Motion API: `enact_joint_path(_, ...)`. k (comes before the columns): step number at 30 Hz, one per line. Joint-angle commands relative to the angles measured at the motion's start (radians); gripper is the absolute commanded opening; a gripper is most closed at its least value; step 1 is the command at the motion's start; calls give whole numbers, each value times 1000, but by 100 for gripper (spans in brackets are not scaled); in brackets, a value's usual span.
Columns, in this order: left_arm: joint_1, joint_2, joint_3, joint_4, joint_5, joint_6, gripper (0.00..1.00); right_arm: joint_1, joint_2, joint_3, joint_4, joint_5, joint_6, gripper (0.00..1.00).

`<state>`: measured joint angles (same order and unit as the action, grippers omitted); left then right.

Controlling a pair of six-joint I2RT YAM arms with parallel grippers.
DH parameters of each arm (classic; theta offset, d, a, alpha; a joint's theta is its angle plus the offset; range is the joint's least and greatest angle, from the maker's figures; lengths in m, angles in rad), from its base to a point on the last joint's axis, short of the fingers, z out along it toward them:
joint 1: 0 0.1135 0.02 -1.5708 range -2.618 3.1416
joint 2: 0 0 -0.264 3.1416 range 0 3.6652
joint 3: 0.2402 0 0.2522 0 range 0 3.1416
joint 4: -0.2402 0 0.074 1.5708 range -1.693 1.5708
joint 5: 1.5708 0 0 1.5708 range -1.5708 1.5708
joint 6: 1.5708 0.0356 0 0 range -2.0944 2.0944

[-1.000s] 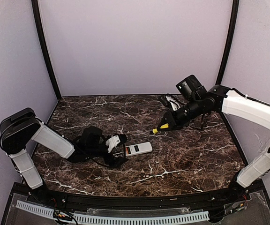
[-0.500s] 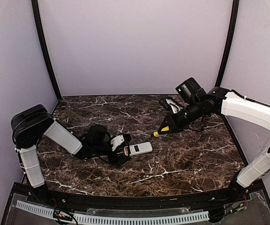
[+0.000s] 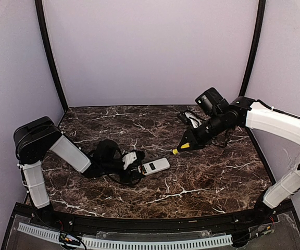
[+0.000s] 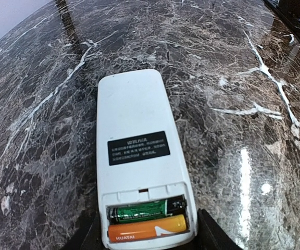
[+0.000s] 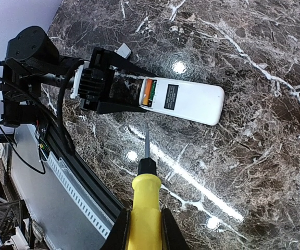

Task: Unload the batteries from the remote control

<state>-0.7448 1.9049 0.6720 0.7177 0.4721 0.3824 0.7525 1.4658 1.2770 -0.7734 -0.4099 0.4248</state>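
Note:
The white remote control (image 3: 156, 165) lies back side up on the marble table, its battery bay open. Two batteries sit side by side in the bay, a green one (image 4: 145, 211) and an orange one (image 4: 147, 227); they also show in the right wrist view (image 5: 149, 94). My left gripper (image 3: 138, 167) lies low on the table, its fingers closed on the sides of the remote's battery end (image 4: 150, 237). My right gripper (image 3: 194, 139) is shut on a yellow-handled screwdriver (image 5: 146, 198). It hovers right of the remote, with the blade tip (image 5: 146, 134) just short of the remote's long edge.
A black and white part with cables (image 3: 191, 117) belongs to my right gripper. A small grey square piece (image 5: 123, 50) sits by my left gripper. The table's front rail (image 3: 139, 226) runs along the near edge.
My left arm has reached right and its fingers have come onto the remote's battery end. My right gripper has lowered the screwdriver a little toward the remote.

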Motion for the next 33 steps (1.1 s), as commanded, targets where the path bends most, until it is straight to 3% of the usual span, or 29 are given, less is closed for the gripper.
enact_joint_path(1,-44,-36,-69,19,31,-19,39,5,-29,19,-58,14,-22,0)
enact_joint_path(8,-193,-53,-111,60,-54,-48,40,7,-41,12,-116,-13,-25,0)
enact_joint_path(18,-279,-11,-99,129,-91,-94,43,97,1,33,-179,-4,13,0)
enact_joint_path(28,-288,-10,-141,228,-105,-138,70,174,82,80,-183,17,115,0)
enact_joint_path(31,-288,-30,-168,261,-105,-149,87,189,104,100,-188,19,133,0)
enact_joint_path(33,-288,-51,-187,276,-108,-153,89,196,122,114,-188,18,144,0)
